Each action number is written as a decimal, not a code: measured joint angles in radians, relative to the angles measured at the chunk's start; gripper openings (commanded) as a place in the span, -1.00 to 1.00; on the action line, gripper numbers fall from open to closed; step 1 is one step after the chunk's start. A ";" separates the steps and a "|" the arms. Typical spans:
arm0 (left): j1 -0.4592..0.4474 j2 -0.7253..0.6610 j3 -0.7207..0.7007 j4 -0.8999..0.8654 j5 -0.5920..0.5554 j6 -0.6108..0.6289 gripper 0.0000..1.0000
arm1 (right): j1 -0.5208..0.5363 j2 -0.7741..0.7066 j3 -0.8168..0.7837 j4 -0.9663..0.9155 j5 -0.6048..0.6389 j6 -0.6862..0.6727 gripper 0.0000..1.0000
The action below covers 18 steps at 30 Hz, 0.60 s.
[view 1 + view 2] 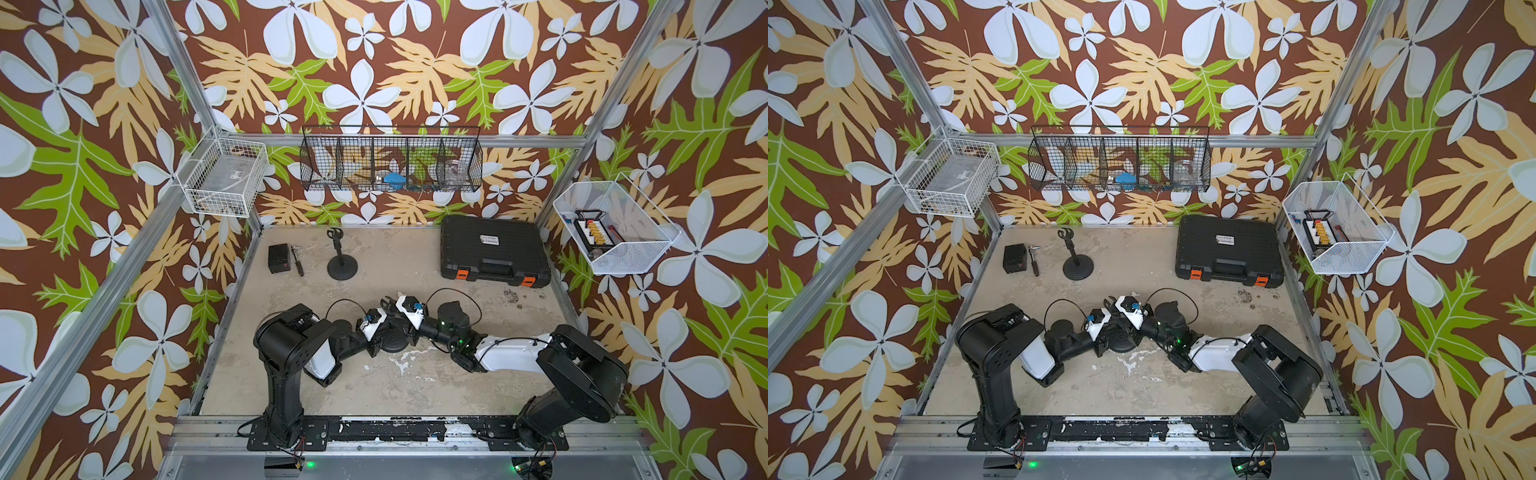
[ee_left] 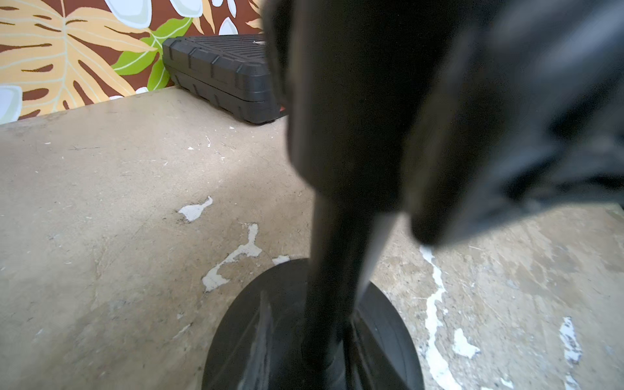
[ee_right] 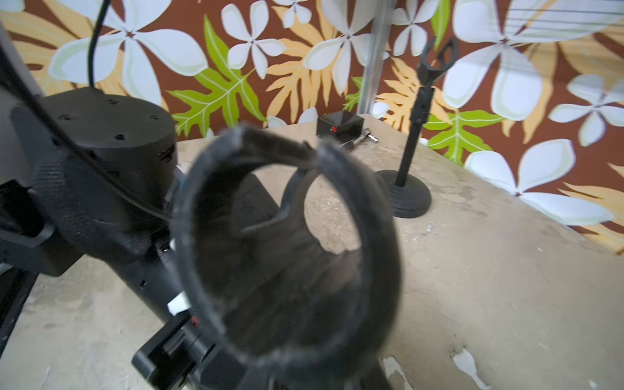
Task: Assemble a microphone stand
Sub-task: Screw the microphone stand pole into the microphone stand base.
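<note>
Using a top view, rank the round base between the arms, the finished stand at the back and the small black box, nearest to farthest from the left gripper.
1. Round base: just below the left gripper, mid-table.
2. Finished stand: farther back, to the left.
3. Small black box: farthest, near the back-left corner.

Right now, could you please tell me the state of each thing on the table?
Tool case: shut, lying flat.
Far stand: upright, fully assembled.
Screwdriver: lying flat.
Near base: flat on table, pole standing in it.
Mic clip: at pole's top; whether fixed, unclear.
</note>
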 measured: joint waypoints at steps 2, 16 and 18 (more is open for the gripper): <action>0.002 -0.013 -0.008 0.002 0.000 -0.005 -0.25 | 0.016 -0.003 -0.035 0.055 0.080 0.040 -1.00; 0.008 -0.001 0.013 0.044 0.046 -0.048 -0.25 | 0.112 0.024 -0.052 0.139 0.380 0.190 -1.00; 0.008 0.012 0.026 0.046 0.054 -0.052 -0.25 | 0.116 0.025 -0.046 0.130 0.381 0.191 -1.00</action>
